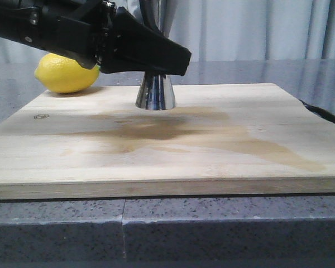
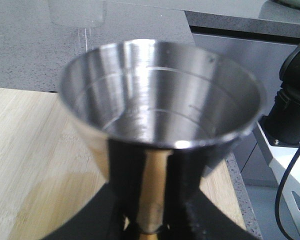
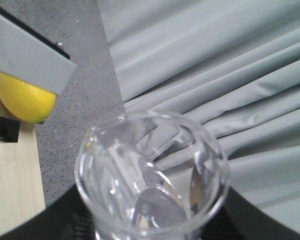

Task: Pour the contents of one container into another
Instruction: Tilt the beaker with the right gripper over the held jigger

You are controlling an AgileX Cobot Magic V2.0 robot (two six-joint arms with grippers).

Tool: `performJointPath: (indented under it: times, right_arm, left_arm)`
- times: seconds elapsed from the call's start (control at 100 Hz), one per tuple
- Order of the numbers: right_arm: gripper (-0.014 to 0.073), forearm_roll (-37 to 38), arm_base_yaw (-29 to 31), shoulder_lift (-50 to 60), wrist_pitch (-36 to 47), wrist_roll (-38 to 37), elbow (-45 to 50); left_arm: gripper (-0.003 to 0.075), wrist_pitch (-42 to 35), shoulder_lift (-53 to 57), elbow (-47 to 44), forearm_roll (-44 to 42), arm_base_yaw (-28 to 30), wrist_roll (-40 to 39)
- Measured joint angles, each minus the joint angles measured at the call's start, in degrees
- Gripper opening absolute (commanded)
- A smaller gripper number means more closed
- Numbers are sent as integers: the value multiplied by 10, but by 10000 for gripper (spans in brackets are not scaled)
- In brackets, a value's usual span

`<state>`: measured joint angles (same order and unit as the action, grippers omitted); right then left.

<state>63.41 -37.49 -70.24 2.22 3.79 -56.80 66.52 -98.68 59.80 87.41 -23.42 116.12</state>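
The steel jigger (image 1: 155, 92) is held above the wooden board (image 1: 167, 162); only its lower cone shows below my left gripper (image 1: 148, 58). In the left wrist view the jigger's open upper cup (image 2: 160, 95) fills the frame. The left gripper (image 2: 155, 192) is shut on the gold-banded waist, a black finger (image 2: 124, 175) on each side. My right gripper (image 3: 152, 222) is shut on the clear glass beaker (image 3: 150, 175), held up before the curtain; whether it holds liquid I cannot tell. A blurred clear shape (image 2: 77, 12) beyond the jigger may be that beaker. The right gripper is hidden in the front view.
A yellow lemon (image 1: 66, 73) lies at the board's back left corner, also seen from the right wrist (image 3: 25, 100). A wide brownish wet stain (image 1: 173, 131) spreads over the board's middle. Grey stone counter (image 1: 167, 223) surrounds the board, with a curtain (image 3: 215, 75) behind.
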Motion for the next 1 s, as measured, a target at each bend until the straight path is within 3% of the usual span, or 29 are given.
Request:
performJointPath:
  times: [1.0]
  right_arm:
    - [204, 32, 0, 0, 0, 0, 0]
  left_arm:
    - [-19, 0, 0, 0, 0, 0, -1]
